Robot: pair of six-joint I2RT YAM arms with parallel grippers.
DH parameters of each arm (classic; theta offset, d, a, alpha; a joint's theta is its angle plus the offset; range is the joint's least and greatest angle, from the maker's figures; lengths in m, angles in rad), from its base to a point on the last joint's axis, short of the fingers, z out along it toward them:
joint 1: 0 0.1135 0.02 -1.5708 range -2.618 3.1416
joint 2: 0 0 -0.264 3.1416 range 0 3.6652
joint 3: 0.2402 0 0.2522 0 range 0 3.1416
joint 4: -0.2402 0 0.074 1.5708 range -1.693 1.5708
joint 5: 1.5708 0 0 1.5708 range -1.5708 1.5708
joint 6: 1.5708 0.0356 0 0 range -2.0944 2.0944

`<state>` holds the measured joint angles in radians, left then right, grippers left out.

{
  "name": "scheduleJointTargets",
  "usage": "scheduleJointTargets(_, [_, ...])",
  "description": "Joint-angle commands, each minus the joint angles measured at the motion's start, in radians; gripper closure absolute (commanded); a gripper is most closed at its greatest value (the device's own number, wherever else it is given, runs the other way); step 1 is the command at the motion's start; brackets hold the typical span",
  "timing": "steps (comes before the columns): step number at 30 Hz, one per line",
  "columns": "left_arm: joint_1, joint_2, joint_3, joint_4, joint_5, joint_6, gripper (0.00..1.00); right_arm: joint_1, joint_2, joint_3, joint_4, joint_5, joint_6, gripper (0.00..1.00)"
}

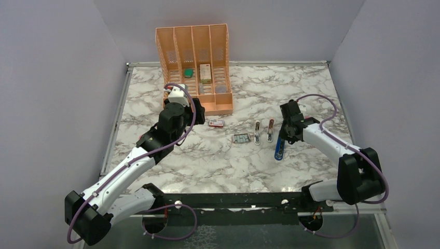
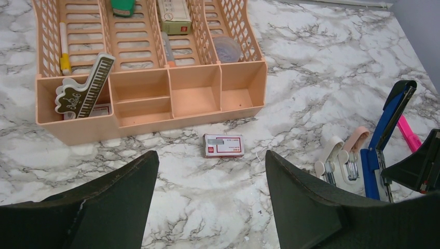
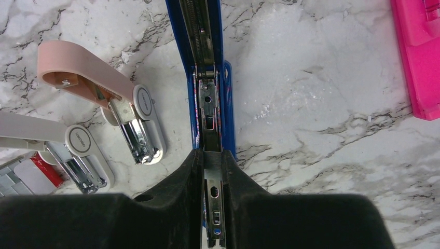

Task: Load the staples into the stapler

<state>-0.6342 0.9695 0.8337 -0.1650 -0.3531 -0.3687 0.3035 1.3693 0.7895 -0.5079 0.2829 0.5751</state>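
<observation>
Here, right gripper (image 3: 212, 155) pinches a strip of staples in the stapler (image 3: 227, 104); left gripper (image 2: 211, 155) hangs spread.

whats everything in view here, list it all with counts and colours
table: 1, white and grey marble, under everything
organiser: 1, peach, back centre
green item: 1, green, in an organiser slot
box: 1, pale with green, next slot
staple sleeve: 1, red and white, in front of the organiser
staple tray: 1, grey, right of the sleeve
white mini stapler: 1, white, open, beside the tray
pink mini stapler: 1, pale pink, open, beside the white one
blue stapler: 1, blue, open, silver channel showing
pink stapler: 1, bright pink, beyond the blue stapler
left tool: 1, black, open, over the sleeve
right tool: 1, black, shut on staples at the blue stapler's channel
</observation>
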Motion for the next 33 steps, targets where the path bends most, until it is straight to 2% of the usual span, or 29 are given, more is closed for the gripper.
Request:
scheduleJointTargets(1, [0.004, -0.006, -0.008, 0.018, -0.009, 0.013, 0.24, -0.007, -0.027, 0.001, 0.001, 0.014, 0.003, 0.81])
scheduleJointTargets(33, [0.004, -0.001, -0.008, 0.019, -0.010, 0.011, 0.23, -0.007, -0.003, -0.022, 0.034, -0.017, -0.009, 0.82])
